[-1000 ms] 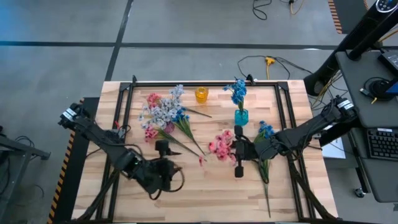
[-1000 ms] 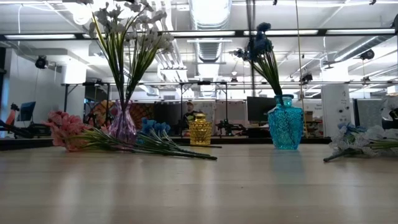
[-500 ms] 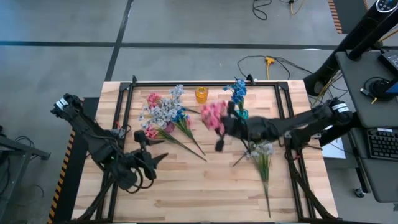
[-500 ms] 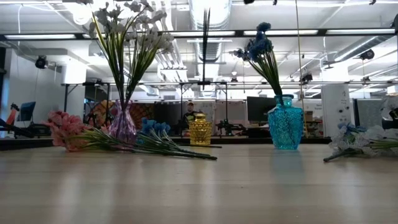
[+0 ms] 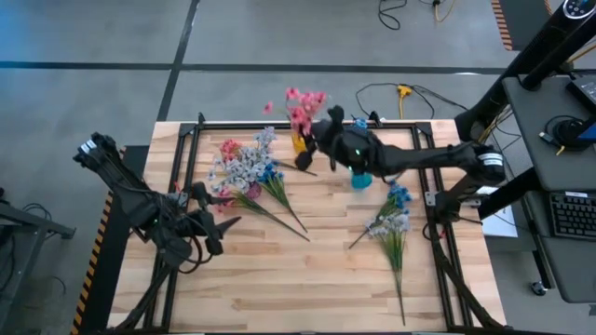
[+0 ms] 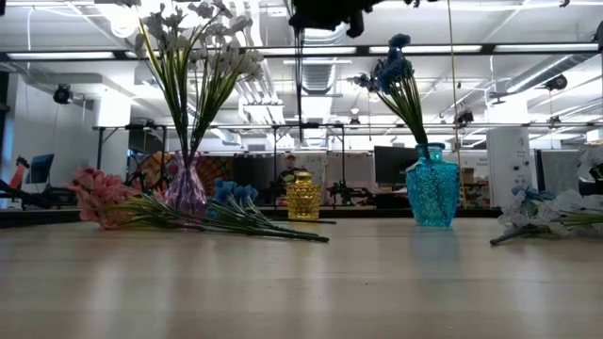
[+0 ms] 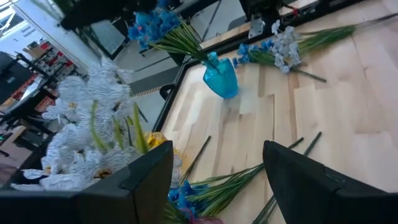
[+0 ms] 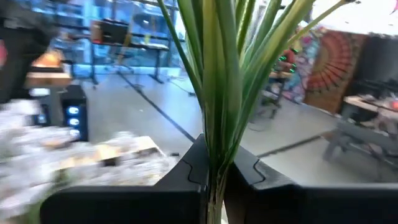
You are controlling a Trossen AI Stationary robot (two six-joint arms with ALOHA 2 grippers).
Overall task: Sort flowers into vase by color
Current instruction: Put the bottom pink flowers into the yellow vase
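Gripping a bunch of pink flowers [image 5: 303, 104] by their green stems, my right pincer [image 5: 304, 159] is closed tight on them at the far edge of the table [image 5: 317, 279], with the blossoms sticking out past that edge — the stems run straight up between my two fingers [image 8: 186, 171] in the wrist view. Just beside the pincer, toward the far rail, sits the small yellow vase [image 5: 301, 141]; the blue vase [image 5: 361, 173] with its blue flowers [image 5: 354, 135] stands close under my forearm. Nearer the front edge, on my own side, a loose bunch of blue and white flowers [image 5: 394, 216] lies flat on the wood. Across from the pincer, the pale vase [image 6: 186, 193] holds the white flowers [image 5: 240, 167], with pink and blue sprigs lying around its foot. My left pincer [image 5: 220, 226] waits high near that pile — fingers spread, holding nothing.
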